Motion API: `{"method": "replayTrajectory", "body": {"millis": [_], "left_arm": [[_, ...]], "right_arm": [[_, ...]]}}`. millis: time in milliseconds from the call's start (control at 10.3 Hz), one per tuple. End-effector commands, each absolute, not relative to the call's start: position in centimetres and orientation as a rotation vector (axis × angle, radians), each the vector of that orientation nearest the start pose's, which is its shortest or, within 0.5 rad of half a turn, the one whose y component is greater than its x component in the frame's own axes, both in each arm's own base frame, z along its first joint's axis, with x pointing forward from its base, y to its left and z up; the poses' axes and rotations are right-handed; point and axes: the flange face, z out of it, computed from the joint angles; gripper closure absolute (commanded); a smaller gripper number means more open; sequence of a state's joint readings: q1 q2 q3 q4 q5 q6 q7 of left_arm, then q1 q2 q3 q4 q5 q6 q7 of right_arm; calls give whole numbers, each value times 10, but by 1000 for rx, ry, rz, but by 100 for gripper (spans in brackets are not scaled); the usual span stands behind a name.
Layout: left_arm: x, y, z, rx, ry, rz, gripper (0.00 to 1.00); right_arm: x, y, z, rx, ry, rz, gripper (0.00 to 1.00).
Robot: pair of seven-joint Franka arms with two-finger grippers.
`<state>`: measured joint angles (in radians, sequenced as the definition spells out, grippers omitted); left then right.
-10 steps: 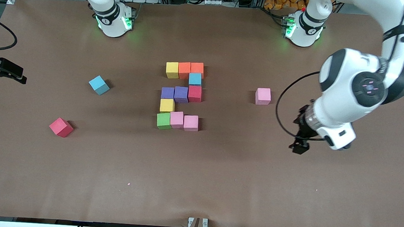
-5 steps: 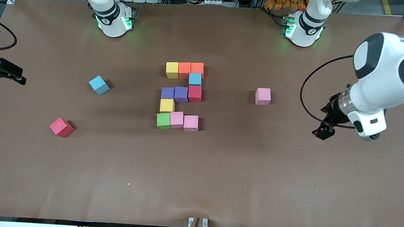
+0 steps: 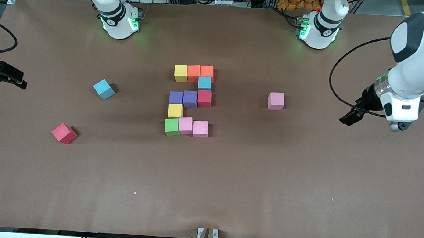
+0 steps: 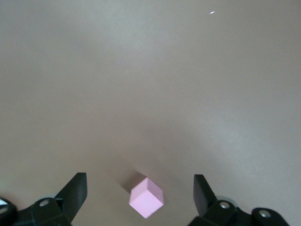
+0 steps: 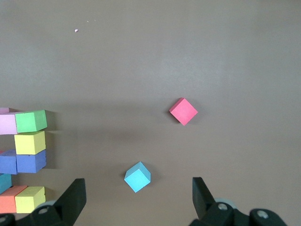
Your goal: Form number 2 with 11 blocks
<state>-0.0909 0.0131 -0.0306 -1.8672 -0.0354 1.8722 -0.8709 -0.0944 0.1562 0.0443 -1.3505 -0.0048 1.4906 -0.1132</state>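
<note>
The number 2 (image 3: 190,100) lies at the table's middle, made of touching blocks: yellow, two orange, light blue, red, two purple, yellow, green, two pink. Part of it shows in the right wrist view as the number 2 (image 5: 29,141). My left gripper (image 3: 349,117) hangs open over bare table at the left arm's end; it holds nothing. Its wrist view shows a loose pink block (image 4: 146,203) on the table, framed by the left gripper (image 4: 139,183). My right gripper (image 3: 15,78) waits open and empty at the right arm's end, seen as the right gripper (image 5: 138,186).
Three loose cubes lie apart from the digit: a pink block (image 3: 276,101) toward the left arm's end, a light blue block (image 3: 103,89) and a red block (image 3: 64,133) toward the right arm's end. The red one is nearer the front camera.
The left arm has swung away from the digit toward its own end of the table, its gripper staying open. The right arm and all blocks have not moved.
</note>
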Motion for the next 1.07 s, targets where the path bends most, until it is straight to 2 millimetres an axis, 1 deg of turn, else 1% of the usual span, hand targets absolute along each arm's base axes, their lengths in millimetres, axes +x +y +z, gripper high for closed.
{"method": "replayTrajectory", "body": {"millis": [0,98,195,293,390,488,585,683,780,878,975], "left_arm": [[555,-71,522,-3013,-857,-61,0],[556,-71,530,-3048,-735,-83,0],[558,-75,538,-3067,-670,-108,0],[561,-83,554,-3088,-598,-156,0],[563,-92,571,-3112,-477,-206,0],[559,-96,579,-3119,-398,-195,0],[556,-103,598,-3122,-355,-186,0],[552,-106,617,-3122,-321,-161,0],[548,-105,632,-3123,-241,-130,0],[543,-104,639,-3122,-140,-92,0],[538,-104,639,-3116,-16,-45,0]], "right_arm": [[591,-35,637,-3140,-102,10,0],[591,-32,637,-3138,-107,9,0],[592,-30,636,-3138,-112,9,0],[592,-29,635,-3139,-111,12,0],[592,-29,636,-3140,-107,9,0],[591,-31,637,-3140,-104,7,0],[591,-30,637,-3144,-104,8,0],[591,-32,637,-3145,-99,10,0],[591,-33,638,-3145,-97,8,0],[591,-32,638,-3146,-99,8,0],[591,-32,637,-3145,-99,10,0]]}}
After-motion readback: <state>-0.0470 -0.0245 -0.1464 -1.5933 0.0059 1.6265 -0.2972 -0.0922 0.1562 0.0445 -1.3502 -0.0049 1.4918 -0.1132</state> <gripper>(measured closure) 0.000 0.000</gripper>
